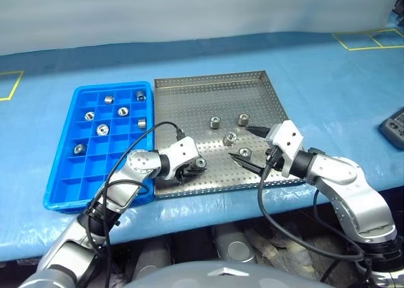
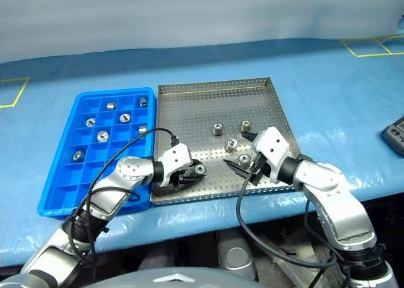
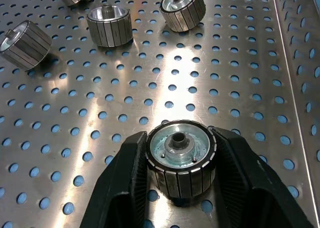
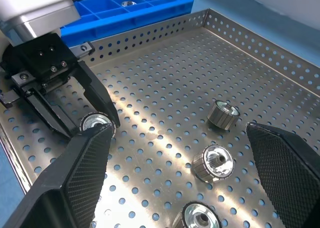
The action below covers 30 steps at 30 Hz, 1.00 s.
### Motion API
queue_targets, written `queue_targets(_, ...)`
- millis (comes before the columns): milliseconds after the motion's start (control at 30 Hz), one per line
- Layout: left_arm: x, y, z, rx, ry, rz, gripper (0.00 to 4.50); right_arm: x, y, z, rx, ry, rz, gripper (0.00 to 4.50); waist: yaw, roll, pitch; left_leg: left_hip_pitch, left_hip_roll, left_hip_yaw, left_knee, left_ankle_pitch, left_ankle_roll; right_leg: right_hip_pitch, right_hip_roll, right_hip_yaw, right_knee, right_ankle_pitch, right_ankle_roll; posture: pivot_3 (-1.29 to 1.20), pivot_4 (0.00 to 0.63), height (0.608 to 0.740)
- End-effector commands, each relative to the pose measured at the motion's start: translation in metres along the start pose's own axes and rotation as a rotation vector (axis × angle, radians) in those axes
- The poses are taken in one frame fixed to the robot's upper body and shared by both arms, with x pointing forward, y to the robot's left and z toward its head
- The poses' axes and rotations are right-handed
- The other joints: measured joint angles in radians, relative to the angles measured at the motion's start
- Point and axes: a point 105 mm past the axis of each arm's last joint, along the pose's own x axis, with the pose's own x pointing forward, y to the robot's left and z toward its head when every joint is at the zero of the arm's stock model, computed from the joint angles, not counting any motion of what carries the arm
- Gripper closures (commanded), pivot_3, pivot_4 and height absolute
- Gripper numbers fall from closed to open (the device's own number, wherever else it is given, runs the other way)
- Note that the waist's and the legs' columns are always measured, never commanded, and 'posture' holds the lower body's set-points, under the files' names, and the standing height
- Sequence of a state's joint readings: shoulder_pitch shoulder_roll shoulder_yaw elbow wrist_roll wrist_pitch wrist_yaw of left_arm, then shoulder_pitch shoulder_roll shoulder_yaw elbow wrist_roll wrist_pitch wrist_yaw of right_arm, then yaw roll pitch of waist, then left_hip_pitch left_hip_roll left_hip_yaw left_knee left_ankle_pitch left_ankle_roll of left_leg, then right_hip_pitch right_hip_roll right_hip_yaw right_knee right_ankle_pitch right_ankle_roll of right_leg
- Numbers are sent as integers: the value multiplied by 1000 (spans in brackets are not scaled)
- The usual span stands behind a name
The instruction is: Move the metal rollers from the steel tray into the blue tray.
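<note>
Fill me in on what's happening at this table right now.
A two-armed robot is moving metal rollers from the steel tray into the blue tray. Its left gripper is shut on one roller near the steel tray's front-left corner, with the roller still low over the perforated floor. The right gripper hangs open over the front right of the tray, above the loose rollers. Four loose rollers remain in the steel tray, and seven already sit in the blue tray's compartments.
</note>
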<state>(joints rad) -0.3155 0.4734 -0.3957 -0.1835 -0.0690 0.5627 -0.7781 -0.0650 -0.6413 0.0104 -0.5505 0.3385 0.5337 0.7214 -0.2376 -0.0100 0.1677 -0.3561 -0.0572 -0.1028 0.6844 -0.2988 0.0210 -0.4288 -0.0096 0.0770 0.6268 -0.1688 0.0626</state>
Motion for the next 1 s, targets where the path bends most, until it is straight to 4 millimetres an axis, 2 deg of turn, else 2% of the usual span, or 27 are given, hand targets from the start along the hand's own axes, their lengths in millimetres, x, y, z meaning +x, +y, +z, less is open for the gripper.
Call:
queue_targets(33,-30,27,16,6,-56,159,2839,5,4,7,-13,-30,46,0,-1,0,0,0,1,0,0,0,0,0,0,0,0,0,0,-276,150,740)
queue_targets(133,-64,45,17,-8,-64,306,2839,14,8,6,-10,-29,102,0,2,0,0,0,1,0,-1,0,0,-1,0,0,0,0,0,-222,150,740)
queue_targets(267,-106,58,20,-24,-73,475,2839,27,10,8,-8,-45,162,0,26,0,1,-1,1,-1,-2,0,0,-2,-4,0,-1,0,-1,-159,150,740)
queue_targets(400,-140,58,19,-36,-48,620,2839,40,14,9,-12,-59,225,0,67,0,1,-2,1,-1,-2,-1,0,-3,-4,-1,-1,0,-2,-88,150,740)
queue_targets(633,-187,48,-11,-157,106,902,2839,57,20,14,-32,-84,327,0,162,0,1,-3,0,-5,-2,-1,-1,-3,-5,-5,-1,2,-8,22,150,740)
queue_targets(800,-203,32,-27,-239,169,1000,2839,68,29,17,-49,-94,420,0,207,-1,2,-3,0,-8,-2,0,-2,-2,-7,-9,-2,1,-10,76,150,740)
queue_targets(1000,-204,27,-38,-294,192,1034,2839,76,35,21,-71,-111,479,0,238,-1,2,-3,-2,-12,-2,1,-4,-1,-8,-13,-1,0,-11,106,150,740)
